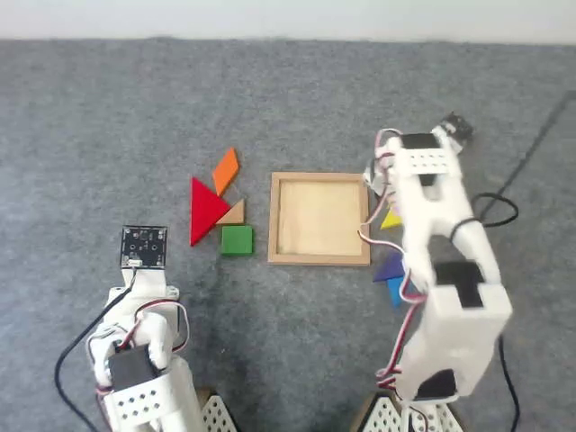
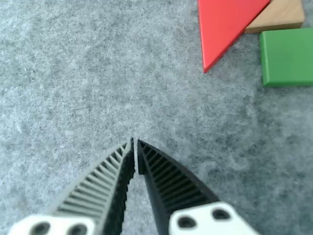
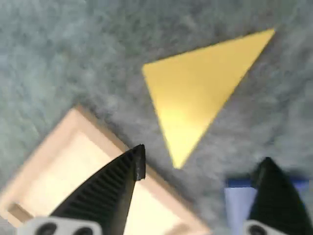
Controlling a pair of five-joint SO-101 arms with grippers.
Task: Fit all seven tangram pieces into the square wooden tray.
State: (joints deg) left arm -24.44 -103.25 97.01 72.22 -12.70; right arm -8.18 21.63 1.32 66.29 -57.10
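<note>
The square wooden tray [image 1: 319,260] lies empty mid-table. Left of it sit an orange parallelogram [image 1: 226,171], a red triangle [image 1: 205,209], a small tan triangle [image 1: 233,214] and a green square [image 1: 237,239]. Right of it lie a yellow triangle [image 1: 391,220], a purple piece [image 1: 390,266] and a blue piece [image 1: 395,289]. My right gripper [image 3: 203,165] hangs open over the yellow triangle [image 3: 200,98], beside the tray's rim [image 3: 98,128]. My left gripper [image 2: 135,143] is shut and holds nothing, above bare carpet short of the red triangle [image 2: 225,24] and green square [image 2: 287,56].
Grey carpet covers the whole table. The right arm [image 1: 441,234] stretches along the tray's right side and covers part of the pieces there. The left arm [image 1: 144,351] stays near the front left, with open carpet between it and the pieces.
</note>
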